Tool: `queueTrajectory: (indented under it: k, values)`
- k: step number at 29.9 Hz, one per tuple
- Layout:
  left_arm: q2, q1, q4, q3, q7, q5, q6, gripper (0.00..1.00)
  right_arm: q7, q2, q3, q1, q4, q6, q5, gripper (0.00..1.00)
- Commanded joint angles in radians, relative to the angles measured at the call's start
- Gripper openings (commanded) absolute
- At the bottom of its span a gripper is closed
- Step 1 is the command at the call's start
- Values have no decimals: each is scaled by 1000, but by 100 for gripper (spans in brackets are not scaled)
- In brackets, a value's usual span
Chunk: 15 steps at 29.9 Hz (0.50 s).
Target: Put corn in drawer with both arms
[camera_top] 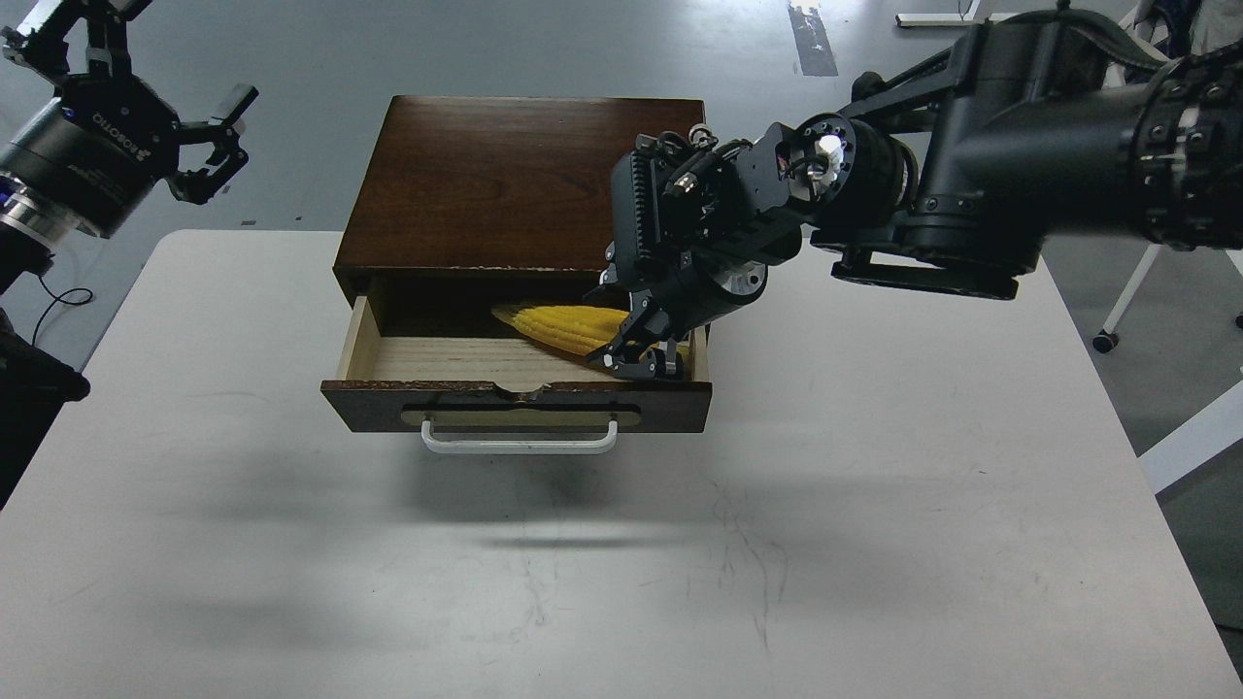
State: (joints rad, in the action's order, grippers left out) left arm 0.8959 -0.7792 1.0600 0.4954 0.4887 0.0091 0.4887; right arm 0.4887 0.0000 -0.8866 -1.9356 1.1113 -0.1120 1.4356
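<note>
A bright yellow corn (563,325) cob lies inside the open drawer (466,361) of a dark brown wooden box (505,180), its tapered tip pointing toward the drawer's left half and its other end hidden behind the right gripper (636,351). The cob sits toward the right rear of the drawer, over the light wood floor. The right gripper reaches down into the drawer's right end, its black fingers closed around the corn's thick end; whether the cob rests on the drawer floor or hangs just above it cannot be told.

The drawer stands pulled out toward the viewer, its dark front panel carrying a white bar handle (520,442) on a pale plate, with a small notch cut in the panel's top edge. The box stands on a pale grey table (874,544) marked with faint scratches.

The right arm (1020,184) stretches in from the right of the box, thick and black, with a white fitting at its wrist. To the left of the box and well apart from it, the left gripper (209,146) is raised above the table's far corner, fingers spread and holding nothing. Its black body bears the white lettering "ROBOTIQ", readable though tilted. Behind the box lies grey floor.
</note>
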Motion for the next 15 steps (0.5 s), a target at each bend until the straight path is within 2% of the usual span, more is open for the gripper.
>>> queueTrajectory:
  k: [1, 6, 8, 10, 12, 13, 15]
  values:
    - [0, 0, 0, 2, 0, 0, 0, 98, 0, 0, 5, -11, 5, -1, -35, 55]
    - [0, 0, 0, 0, 0, 0, 0, 99, 0, 0, 35, -55, 9, -3, -90, 56]
    - [0, 0, 0, 2, 0, 0, 0, 98, 0, 0, 63, -71, 12, -3, -144, 59]
    - [0, 1, 0, 0, 0, 0, 0, 98, 0, 0, 92, -91, 13, -3, -211, 68]
    - [0, 1, 0, 0, 0, 0, 0, 99, 0, 0, 124, -98, 13, 3, -292, 92]
    - [-2, 1, 0, 0, 0, 0, 0, 98, 0, 0, 133, -98, 10, 5, -323, 100]
    - [-3, 1, 0, 0, 0, 0, 0, 99, 0, -37, 167, -98, 4, 6, -458, 100]
